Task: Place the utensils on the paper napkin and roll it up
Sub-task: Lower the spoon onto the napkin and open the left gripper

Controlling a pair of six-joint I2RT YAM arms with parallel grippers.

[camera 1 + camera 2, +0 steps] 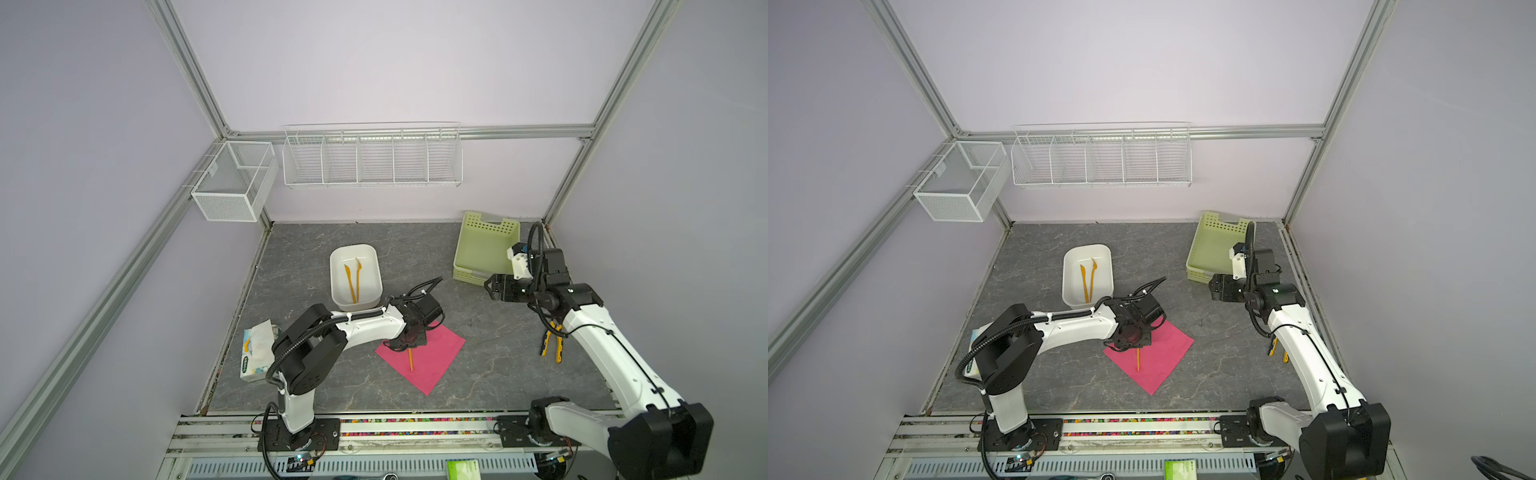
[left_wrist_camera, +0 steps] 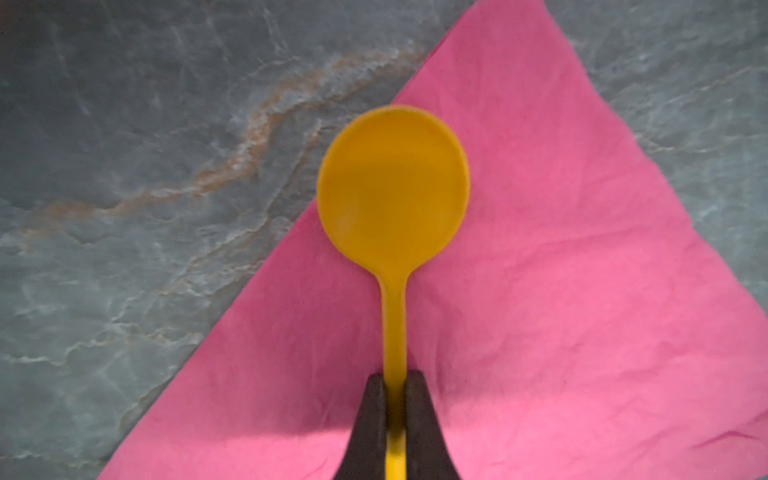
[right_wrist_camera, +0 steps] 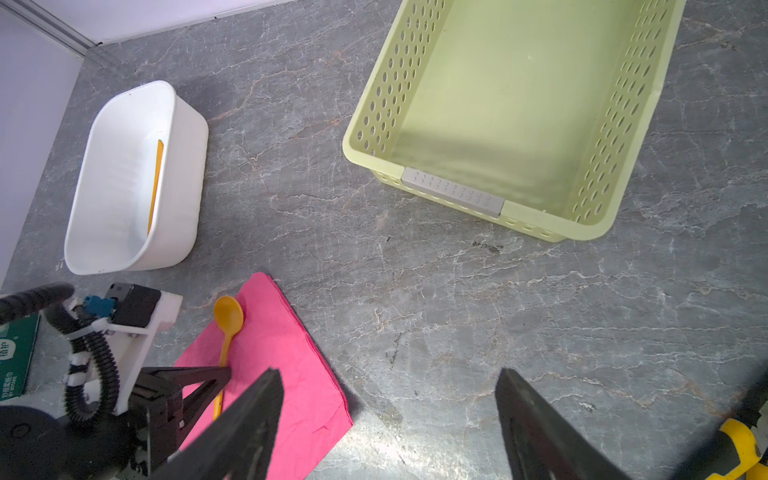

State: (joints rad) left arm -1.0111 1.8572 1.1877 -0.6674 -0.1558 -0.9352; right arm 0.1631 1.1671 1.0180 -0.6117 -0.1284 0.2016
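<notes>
Bench (image 1: 478,374) seen from above, left to right. At the left edge lies a white-and-blue tissue box (image 1: 254,353), partly behind the left arm. Next stands a white tub (image 1: 371,286) holding two orange utensils (image 1: 352,284) side by side. They are too small to tell fork from knife.

The left end effector (image 2: 395,380) points down over the paper napkin (image 1: 438,357), and its jaws are clamped on the handle of the orange spoon (image 2: 392,187). The spoon's round bowl straddles one edge of the napkin, part over paper and part over stone. Whether it touches the paper cannot be told. The napkin lies flat near the bench's centre, one corner toward the camera.

Further right, a pale green perforated basket (image 1: 484,249) sits at the back corner. The right end effector (image 3: 388,376) hovers just in front of it, jaws spread wide and holding nothing. Yellow-handled pliers (image 1: 555,343) lie beneath that arm.
</notes>
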